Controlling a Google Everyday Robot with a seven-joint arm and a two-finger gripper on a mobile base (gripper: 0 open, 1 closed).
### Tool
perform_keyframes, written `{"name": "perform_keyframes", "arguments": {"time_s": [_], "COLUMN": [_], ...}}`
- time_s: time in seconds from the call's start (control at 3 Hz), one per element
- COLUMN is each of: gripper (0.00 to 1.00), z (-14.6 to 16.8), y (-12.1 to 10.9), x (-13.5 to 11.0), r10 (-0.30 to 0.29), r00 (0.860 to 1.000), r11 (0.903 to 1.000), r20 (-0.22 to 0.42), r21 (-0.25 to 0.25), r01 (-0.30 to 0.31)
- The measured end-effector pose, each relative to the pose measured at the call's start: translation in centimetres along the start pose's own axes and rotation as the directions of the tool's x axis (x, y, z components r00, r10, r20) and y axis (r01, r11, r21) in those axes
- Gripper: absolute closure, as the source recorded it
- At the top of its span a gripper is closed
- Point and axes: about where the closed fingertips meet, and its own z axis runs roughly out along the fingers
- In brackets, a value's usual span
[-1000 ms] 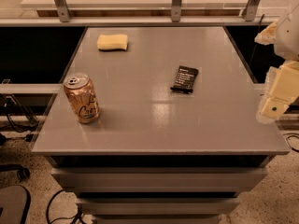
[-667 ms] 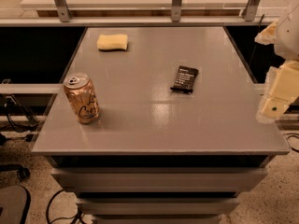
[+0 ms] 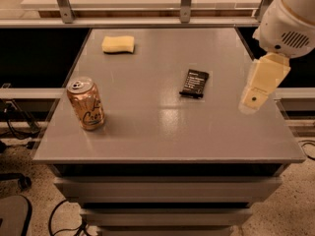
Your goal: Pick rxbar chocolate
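Bench point(image 3: 162, 136): 1 tan can point(image 3: 86, 103) front-left, 1 yellow sponge point(image 3: 118, 44) back-left, both well beyond the bar on its far side from the gripper. Rxbar chocolate point(image 3: 194, 83) lies flat mid-bench, left of the gripper point(image 3: 256, 92), which hangs over the right edge. Grip state: empty; open or closed, cannot tell.

A tan drink can point(image 3: 86, 103) stands front-left on the grey table point(image 3: 162, 132), a yellow sponge point(image 3: 118, 44) lying back-left.

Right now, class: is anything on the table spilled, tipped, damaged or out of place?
Nothing stands out. The rxbar chocolate lies flat, the can stands upright, the sponge sits at the back; no spill. The gripper hangs by the table's right edge, off the bar.
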Motion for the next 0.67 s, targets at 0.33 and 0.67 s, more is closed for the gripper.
{"name": "perform_keyframes", "arguments": {"time_s": [0.33,0.67], "gripper": [0.00,0.00], "z": [2.4,5.4], "y": [-1.9,-3.7], "x": [-2.5,-4.5], "r10": [0.081,0.190], "r00": [0.996,0.979], "r11": [0.9967,0.9808], "r20": [-0.028,-0.078], "r21": [-0.011,-0.029], "r01": [-0.081,-0.193]}}
